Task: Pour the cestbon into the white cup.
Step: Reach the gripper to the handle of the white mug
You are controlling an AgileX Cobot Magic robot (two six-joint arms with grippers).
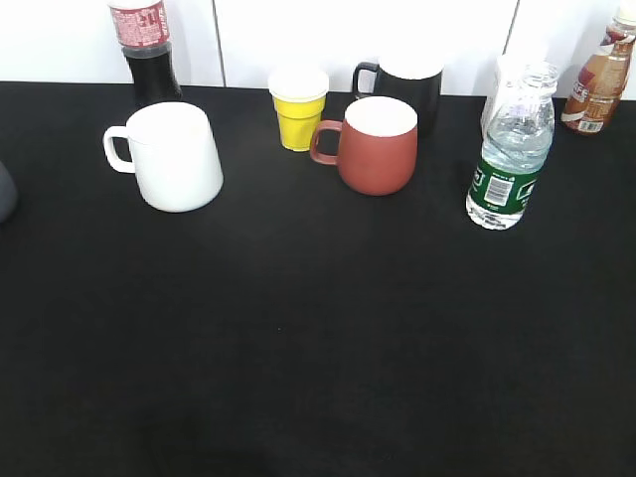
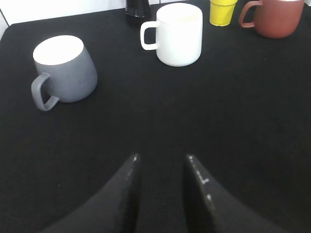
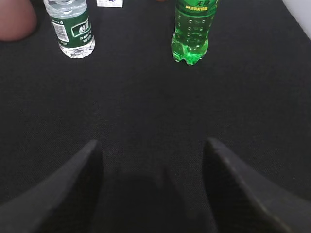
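Observation:
The cestbon (image 1: 510, 149), a small clear bottle with a dark green label, stands upright at the right of the black table; it also shows at the top left of the right wrist view (image 3: 72, 28). The white cup (image 1: 171, 155) stands at the left, handle to the left; it also shows in the left wrist view (image 2: 177, 33). My left gripper (image 2: 162, 158) is open and empty over bare table, well short of the cup. My right gripper (image 3: 151, 141) is wide open and empty, well short of the cestbon. Neither gripper shows in the exterior view.
A red-brown mug (image 1: 376, 144), a small yellow cup (image 1: 299, 107) and a black mug (image 1: 402, 84) stand mid-back. A cola bottle (image 1: 146, 50) stands back left, a brown-labelled bottle (image 1: 599, 84) back right. A grey mug (image 2: 62, 70) and a green soda bottle (image 3: 192, 29) stand nearby.

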